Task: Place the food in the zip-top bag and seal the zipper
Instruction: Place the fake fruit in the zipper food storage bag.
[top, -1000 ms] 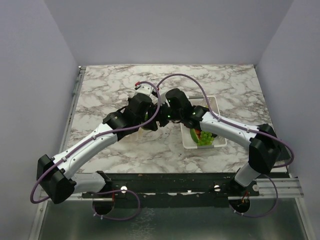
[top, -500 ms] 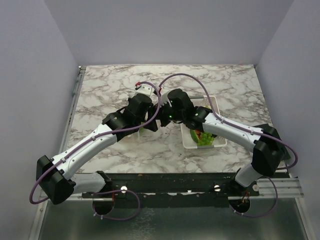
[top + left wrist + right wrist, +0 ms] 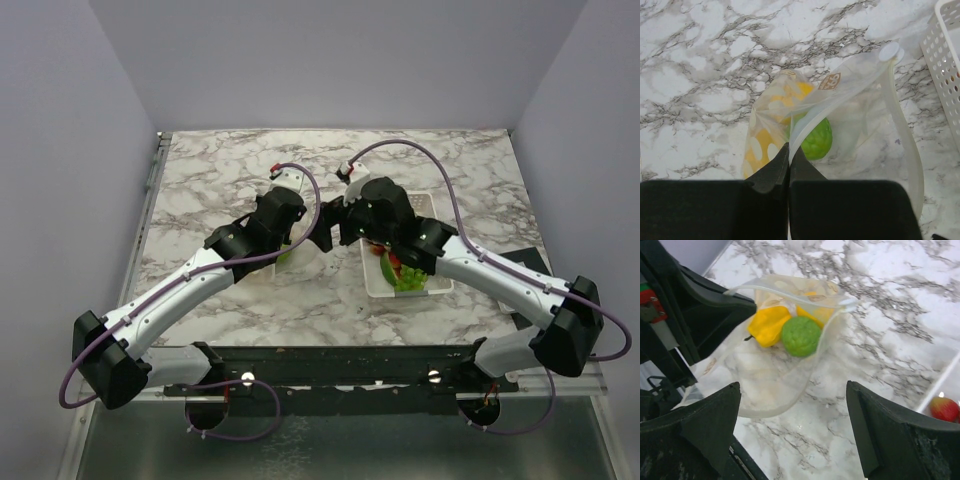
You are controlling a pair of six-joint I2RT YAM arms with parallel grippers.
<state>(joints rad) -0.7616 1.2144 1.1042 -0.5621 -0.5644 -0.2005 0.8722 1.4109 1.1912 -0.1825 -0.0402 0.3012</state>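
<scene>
Left fingers (image 3: 786, 167) — seemingly tight on bag (image 3: 860, 115)

High rear overview; two close wrist views, both on bag (image 3: 860, 130)

No word, number or brand can be read anywhere: the only print that looks like a mark is a small brown emblem (image 3: 829, 81) on the clear zip-top bag (image 3: 860, 125), just above the middle of the left wrist view, and its lettering is too small and blurred to make out.
</scene>
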